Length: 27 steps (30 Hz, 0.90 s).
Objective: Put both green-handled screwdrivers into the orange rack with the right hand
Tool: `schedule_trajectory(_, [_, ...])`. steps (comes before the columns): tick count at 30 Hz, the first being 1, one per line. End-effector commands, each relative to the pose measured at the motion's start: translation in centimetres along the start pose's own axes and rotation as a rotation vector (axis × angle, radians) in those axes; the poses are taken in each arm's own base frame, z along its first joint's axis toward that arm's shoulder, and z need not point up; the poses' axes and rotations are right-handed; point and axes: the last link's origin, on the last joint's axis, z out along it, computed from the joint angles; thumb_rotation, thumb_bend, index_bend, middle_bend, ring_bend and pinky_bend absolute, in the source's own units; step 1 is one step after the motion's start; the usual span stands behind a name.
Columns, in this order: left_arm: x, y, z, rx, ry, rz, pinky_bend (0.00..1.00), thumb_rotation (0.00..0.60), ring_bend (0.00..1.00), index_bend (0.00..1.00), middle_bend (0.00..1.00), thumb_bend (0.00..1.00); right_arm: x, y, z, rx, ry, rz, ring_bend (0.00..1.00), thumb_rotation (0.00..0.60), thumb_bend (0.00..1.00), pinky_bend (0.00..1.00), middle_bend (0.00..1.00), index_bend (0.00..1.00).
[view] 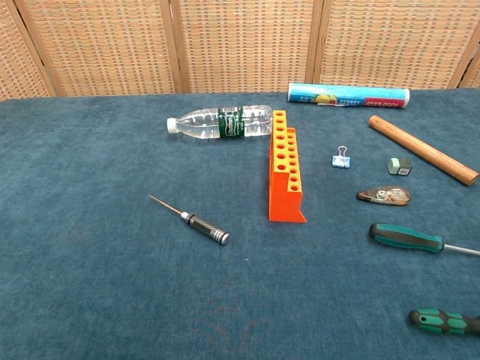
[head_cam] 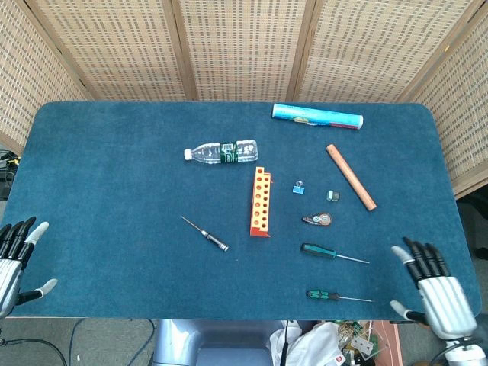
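Opening step: the right hand (head_cam: pixel 438 286) is hovering empty, fingers spread, at the bench's (head_cam: pixel 114 175) near right corner, needing to reach left to the two green-handled screwdrivers (head_cam: pixel 321 251) lying beside the orange rack (head_cam: pixel 261 201).

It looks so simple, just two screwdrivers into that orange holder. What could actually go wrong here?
The screwdrivers lie flat on the cloth, so the right hand may fumble lifting their slim handles. The orange rack has small holes and might tip if a tip misses. The tape dispenser nearby could get bumped.
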Motion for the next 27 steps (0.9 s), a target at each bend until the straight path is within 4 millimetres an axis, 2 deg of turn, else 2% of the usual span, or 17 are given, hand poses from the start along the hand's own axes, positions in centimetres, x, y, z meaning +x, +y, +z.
schedule_trajectory(1, [-0.2,-0.1,0.2,0.01,-0.009,0.006,0.0,0.6,0.0,0.0,0.0,0.0,-3.1,-1.7,1.5,0.109,-0.176,0.032,0.0,0.6,0.0,0.0,0.0,0.21])
schedule_trajectory(6, [-0.6,-0.1,0.6,0.026,-0.021,0.021,0.0,0.6,0.0,0.0,0.0,0.0,-6.8,-2.7,3.4,0.161,-0.319,0.006,0.0,0.6,0.0,0.0,0.0,0.31])
schedule_trajectory(12, [-1.0,-0.4,0.9,0.045,-0.037,0.03,0.0,0.6,0.0,0.0,0.0,0.0,-9.3,-3.4,5.1,0.154,-0.353,0.02,0.0,0.6,0.03,0.0,0.0,0.33])
schedule_trajectory(22, [-1.2,-0.5,1.1,0.055,-0.044,0.031,0.0,0.6,0.0,0.0,0.0,0.0,-11.9,-4.4,7.0,0.138,-0.357,-0.037,0.0,0.6,0.11,0.0,0.0,0.36])
schedule_trajectory(27, [-1.1,-0.6,1.1,0.06,-0.04,0.027,0.0,0.6,0.0,0.0,0.0,0.0,-12.7,-4.6,7.2,0.126,-0.364,-0.043,0.0,0.6,0.16,0.0,0.0,0.39])
